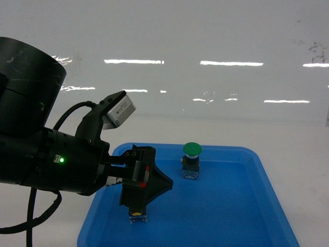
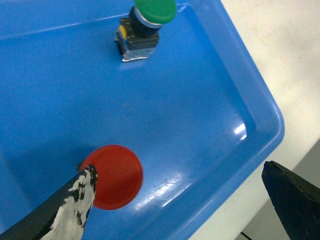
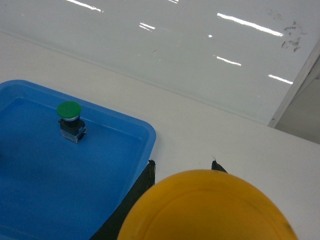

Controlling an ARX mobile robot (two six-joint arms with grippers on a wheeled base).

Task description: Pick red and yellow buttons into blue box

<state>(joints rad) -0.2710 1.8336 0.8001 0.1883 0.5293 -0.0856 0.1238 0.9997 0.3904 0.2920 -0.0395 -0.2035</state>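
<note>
**Left claw low and spread, right claw closed**

The left arm reaches in from the left of the head view, its black wrist angled downward. The left claw (image 1: 138, 193) hangs low with its jaws spread wide; in its wrist view one finger (image 2: 60, 212) sits at lower left, the other at the far right edge. The right claw (image 3: 182, 172) grips the yellow button (image 3: 210, 207), filling the bottom middle of its wrist view.

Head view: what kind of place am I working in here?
Probably a lab or test bench, not a home: a bare white table against a glossy white wall reflecting strip lights, with a shallow blue tray holding industrial push-buttons such as the green button.
</note>
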